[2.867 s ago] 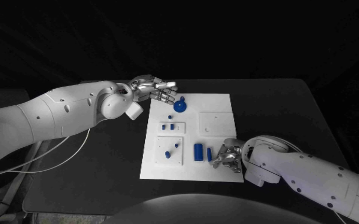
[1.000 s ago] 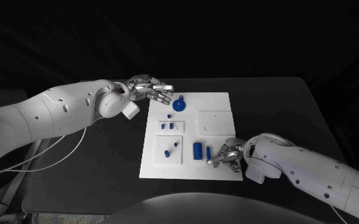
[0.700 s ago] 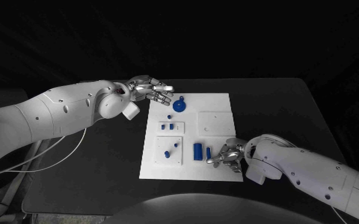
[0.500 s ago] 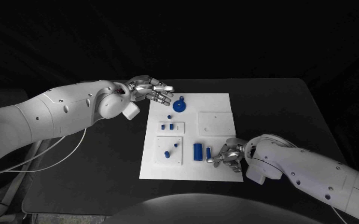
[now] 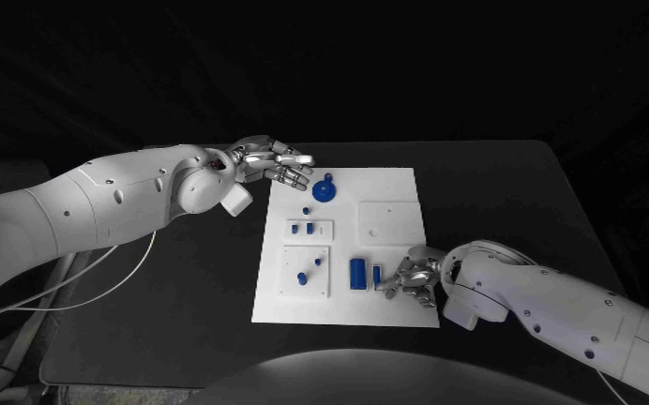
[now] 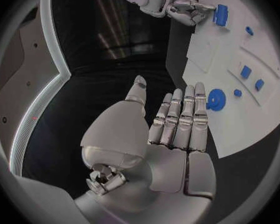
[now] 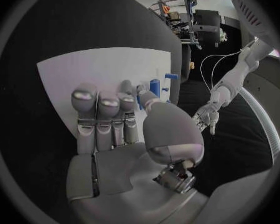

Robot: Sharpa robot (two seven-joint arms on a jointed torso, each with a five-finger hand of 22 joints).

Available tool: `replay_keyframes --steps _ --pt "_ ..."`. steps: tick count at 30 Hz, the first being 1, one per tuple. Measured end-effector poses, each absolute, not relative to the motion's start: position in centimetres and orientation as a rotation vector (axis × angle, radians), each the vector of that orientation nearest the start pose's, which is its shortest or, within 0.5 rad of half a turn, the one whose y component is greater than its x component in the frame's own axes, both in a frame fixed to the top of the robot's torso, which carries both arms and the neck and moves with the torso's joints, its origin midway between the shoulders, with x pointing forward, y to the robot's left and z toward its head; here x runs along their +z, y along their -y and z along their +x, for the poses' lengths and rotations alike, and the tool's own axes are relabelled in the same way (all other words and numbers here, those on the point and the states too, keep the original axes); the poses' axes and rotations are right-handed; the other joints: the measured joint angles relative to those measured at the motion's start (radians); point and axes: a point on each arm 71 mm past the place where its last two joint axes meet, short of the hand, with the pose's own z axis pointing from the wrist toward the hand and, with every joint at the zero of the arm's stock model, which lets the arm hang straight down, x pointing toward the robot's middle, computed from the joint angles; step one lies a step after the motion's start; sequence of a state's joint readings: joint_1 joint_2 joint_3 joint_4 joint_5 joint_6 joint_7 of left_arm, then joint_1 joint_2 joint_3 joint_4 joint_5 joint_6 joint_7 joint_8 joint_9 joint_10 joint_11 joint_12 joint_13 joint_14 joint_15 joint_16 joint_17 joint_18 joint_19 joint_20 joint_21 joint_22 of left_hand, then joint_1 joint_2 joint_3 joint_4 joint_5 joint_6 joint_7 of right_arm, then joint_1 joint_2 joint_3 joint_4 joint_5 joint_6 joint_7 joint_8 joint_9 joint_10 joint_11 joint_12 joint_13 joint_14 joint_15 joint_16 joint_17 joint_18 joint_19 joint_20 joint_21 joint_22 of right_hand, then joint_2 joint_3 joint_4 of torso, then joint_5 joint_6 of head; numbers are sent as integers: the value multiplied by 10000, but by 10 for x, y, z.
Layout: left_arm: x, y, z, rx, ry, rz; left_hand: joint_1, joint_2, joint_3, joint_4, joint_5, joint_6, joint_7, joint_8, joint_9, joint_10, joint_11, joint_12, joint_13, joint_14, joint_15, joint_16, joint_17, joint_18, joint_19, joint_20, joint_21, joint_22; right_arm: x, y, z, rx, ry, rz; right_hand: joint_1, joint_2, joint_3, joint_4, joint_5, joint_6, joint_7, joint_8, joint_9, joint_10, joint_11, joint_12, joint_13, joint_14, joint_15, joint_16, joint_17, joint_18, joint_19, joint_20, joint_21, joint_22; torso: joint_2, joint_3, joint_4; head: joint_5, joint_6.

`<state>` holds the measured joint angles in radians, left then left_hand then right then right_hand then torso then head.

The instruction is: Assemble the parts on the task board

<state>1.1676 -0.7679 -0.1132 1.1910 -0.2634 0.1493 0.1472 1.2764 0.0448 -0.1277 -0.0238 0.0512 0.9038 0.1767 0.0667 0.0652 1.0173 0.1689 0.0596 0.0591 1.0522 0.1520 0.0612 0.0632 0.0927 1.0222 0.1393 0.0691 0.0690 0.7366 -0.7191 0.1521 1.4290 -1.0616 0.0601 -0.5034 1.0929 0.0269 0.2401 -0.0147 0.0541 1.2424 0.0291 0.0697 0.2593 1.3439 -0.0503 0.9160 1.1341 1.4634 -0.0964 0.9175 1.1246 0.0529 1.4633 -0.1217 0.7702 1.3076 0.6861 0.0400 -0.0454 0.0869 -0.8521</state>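
Two white arms reach over the black table (image 5: pixel 501 189) toward the white rectangular task board (image 5: pixel 392 185). The left hand (image 5: pixel 275 162) hovers at the board's far left corner, palm facing sideways, its fingers (image 6: pixel 177 119) extended side by side and the thumb set apart; it holds nothing. A round blue disc part (image 5: pixel 324 190) lies on the board just beside its fingertips. The right hand (image 5: pixel 411 279) rests low over the board's near right area, fingers curled downward beside a blue upright block part (image 5: pixel 358 273). A narrow blue part (image 5: pixel 377 277) stands at its fingertips; whether the fingers pinch it cannot be determined. Smaller blue parts (image 5: pixel 309 229) sit between both hands.
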Motion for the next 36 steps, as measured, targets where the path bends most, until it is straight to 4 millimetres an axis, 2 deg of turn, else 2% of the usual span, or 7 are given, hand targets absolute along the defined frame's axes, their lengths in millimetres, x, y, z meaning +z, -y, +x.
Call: replay_keyframes --steps 7,10,14,17,21,28,36 --pt "-256 -250 510 -13813 -19898 -9341 0 0 0 0 0 0 0 0 0 0 0 0 0 0 0 0 0 0 0 0 0 0 -376 182 393 5573 -25517 4839 -623 -784 436 -308 1 2 -2 0 0 0 0 0 15 0 0 -39 -23 0 0 0 0 0 0 1 -1 -2 -1" --pt "-256 -250 510 -13814 -19901 -9339 0 0 0 0 0 0 0 0 0 0 0 0 0 0 0 0 0 0 0 0 0 0 -375 183 392 5623 -25522 4879 -1022 -1316 -74 91 -37 1 -1 -9 0 0 0 -69 -1 0 0 -48 -32 1 0 0 0 -1 -2 2 -3 -2 18" --pt "-256 -249 510 -13834 -19898 -9326 0 0 0 0 0 0 0 0 0 0 0 0 0 0 0 0 0 0 0 0 0 0 -374 188 392 5683 -25517 5015 -778 -1604 -921 643 -38 -37 0 -128 -22 0 0 -69 -1 0 0 -85 -32 0 0 0 -29 0 -10 4 -7 -16 66" --pt "-255 -248 510 -13868 -19892 -9307 0 0 0 0 0 0 0 0 0 0 0 0 0 0 0 0 0 0 0 0 0 0 -370 192 393 5792 -25450 5137 -194 -1678 -1694 1474 -38 -272 101 -117 -1003 -57 57 -130 -11 0 0 -143 -32 0 0 1 -119 -1 -15 3 -16 -36 120" --pt "-255 -246 510 -13938 -19866 -9278 0 0 0 0 0 0 0 0 0 0 0 0 0 0 0 0 0 0 0 0 0 0 -361 198 400 6043 -25157 5433 -12 -1141 -2957 1318 -38 -605 301 -83 -1211 -149 150 -222 -95 0 0 -260 -88 0 -28 28 -351 -1 -17 2 -22 -72 254" --pt "-253 -245 512 -14021 -19485 -9389 0 0 35 -35 0 161 -43 0 0 0 0 0 0 0 0 0 0 0 0 0 0 0 -335 213 430 6907 -24054 6234 8 -814 -3239 1142 -38 -1112 398 -92 -1136 -292 250 -588 -427 -94 92 -760 -415 0 -133 133 -1220 -1 -45 5 -22 -147 647" --pt "-248 -254 524 -13800 -17789 -9778 263 263 250 -250 215 556 -123 0 11 264 -102 0 0 217 -36 0 0 -2 93 19 0 0 -309 238 480 8475 -21598 8098 203 149 -3992 664 -38 -1110 396 -91 -1138 -817 344 -2531 -2230 -318 204 -2853 -1962 114 -610 215 -5020 -982 -156 -21 -23 -348 1741"
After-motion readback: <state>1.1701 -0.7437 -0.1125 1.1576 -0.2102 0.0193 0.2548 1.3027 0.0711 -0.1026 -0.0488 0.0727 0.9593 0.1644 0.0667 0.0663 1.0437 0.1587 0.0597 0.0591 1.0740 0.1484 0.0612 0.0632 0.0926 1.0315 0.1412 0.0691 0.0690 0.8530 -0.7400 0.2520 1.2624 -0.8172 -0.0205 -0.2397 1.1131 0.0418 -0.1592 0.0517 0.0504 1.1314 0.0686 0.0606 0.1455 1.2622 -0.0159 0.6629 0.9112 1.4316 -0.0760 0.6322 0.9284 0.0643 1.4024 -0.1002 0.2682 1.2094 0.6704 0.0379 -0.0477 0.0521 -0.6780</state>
